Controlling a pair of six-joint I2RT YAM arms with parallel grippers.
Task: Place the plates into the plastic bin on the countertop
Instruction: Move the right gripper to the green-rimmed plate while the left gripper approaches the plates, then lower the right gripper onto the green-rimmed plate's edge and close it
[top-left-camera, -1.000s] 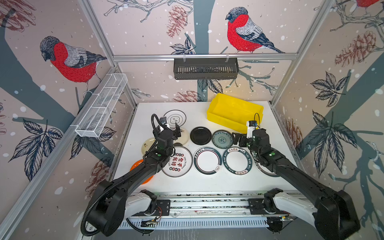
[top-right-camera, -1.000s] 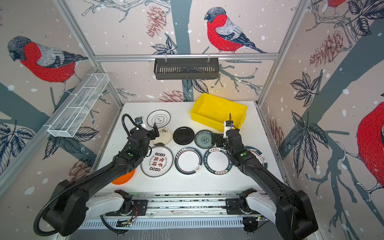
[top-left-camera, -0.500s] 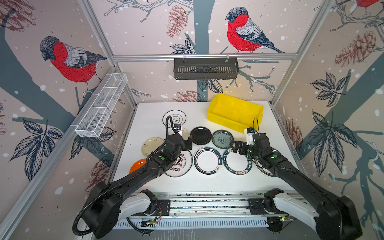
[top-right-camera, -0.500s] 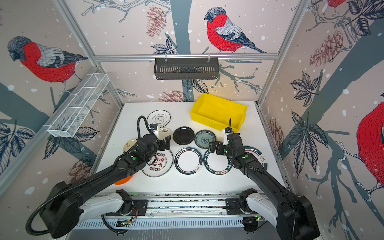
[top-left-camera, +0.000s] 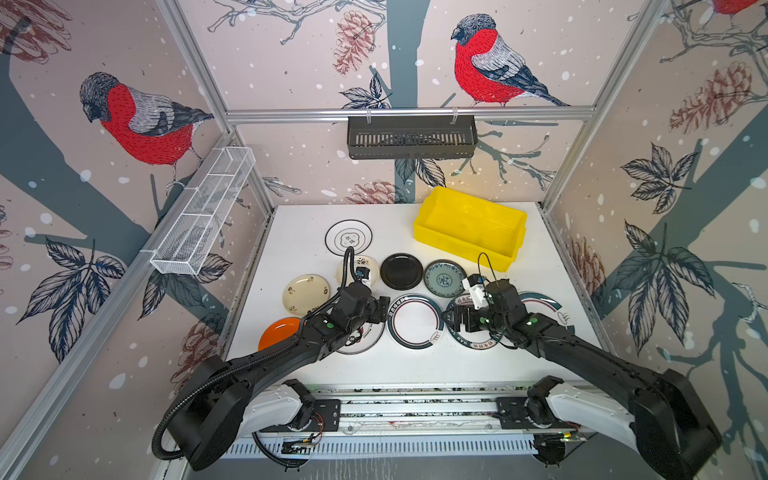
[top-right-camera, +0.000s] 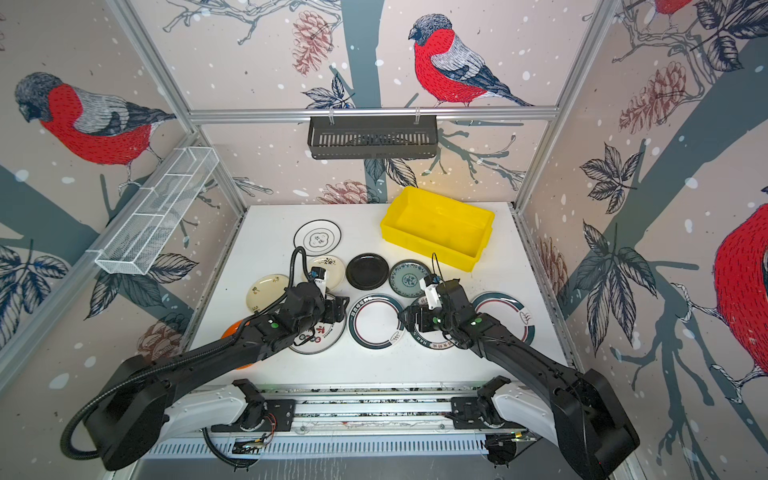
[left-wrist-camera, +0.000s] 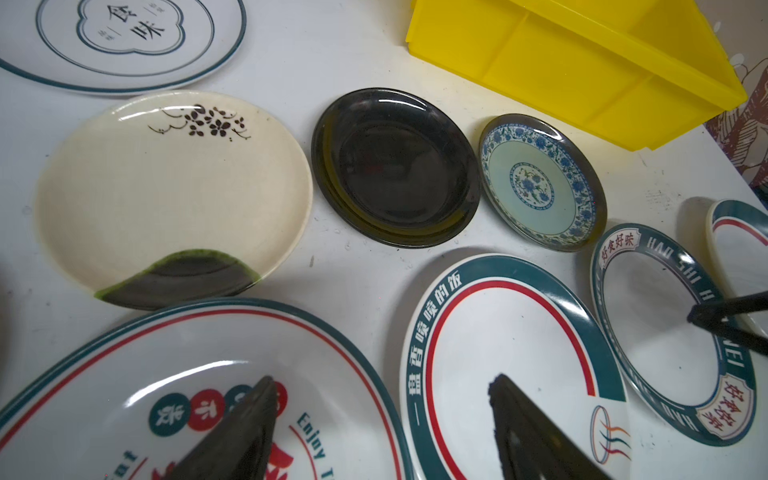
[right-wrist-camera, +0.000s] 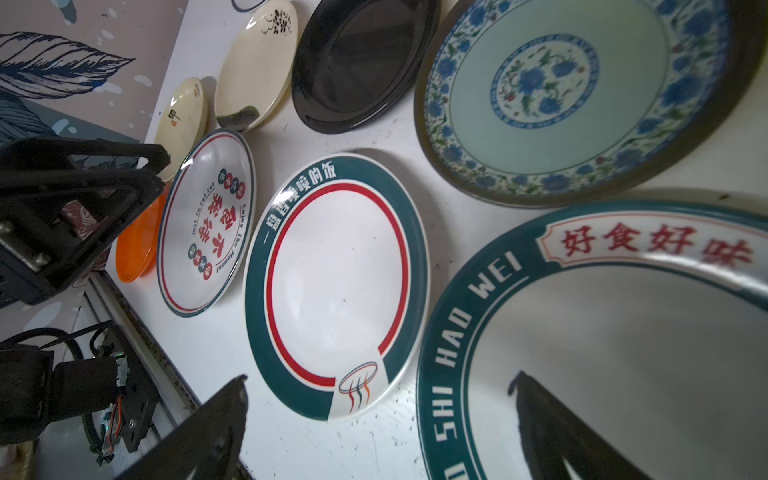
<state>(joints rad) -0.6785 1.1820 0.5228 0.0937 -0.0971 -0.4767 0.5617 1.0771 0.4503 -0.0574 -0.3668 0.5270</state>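
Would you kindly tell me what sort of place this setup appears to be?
Probably a robot test booth, not a real kitchen: aluminium frame with bird-wallpaper panels, two arms on a bench rail, plates and plastic bin on a white countertop.

Ahead of me a black slotted shelf (top-left-camera: 411, 137) hung from the aluminium crossbar (top-left-camera: 291, 115) on the back wall. To my left, a white wire-mesh basket (top-left-camera: 203, 214) ran along the side wall. Bullfinch wallpaper (top-left-camera: 490, 62) covered every wall.
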